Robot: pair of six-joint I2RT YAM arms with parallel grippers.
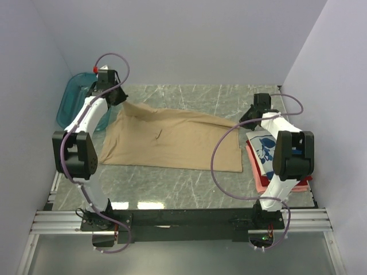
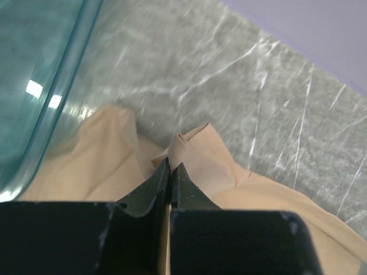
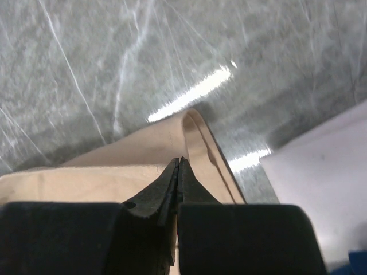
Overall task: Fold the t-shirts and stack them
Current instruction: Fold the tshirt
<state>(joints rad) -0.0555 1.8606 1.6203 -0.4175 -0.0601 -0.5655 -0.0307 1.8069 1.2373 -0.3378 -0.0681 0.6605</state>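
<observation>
Grey marbled table (image 1: 189, 186) between pale lilac walls; I read it from the left. At the far left corner sits the teal basket (image 1: 71, 103), and just beside it my left gripper (image 2: 171, 167) has its jaws pinched together on a raised tuck of the tan t-shirt (image 1: 172, 140), at the cloth's far left corner. From there the shirt lies spread flat over the middle of the table, its long axis running left to right. My right gripper (image 3: 178, 165) is likewise closed tight on the shirt's far right corner, the hem folded up between its tips. Further right, near that arm, lies the white t-shirt (image 1: 265, 150) with a blue print, folded on top of red and pink ones. Both tools hold the far edge and the body lies nearer the arms' bases, so I judge the fold must come toward me, both arms moving evenly.
</observation>
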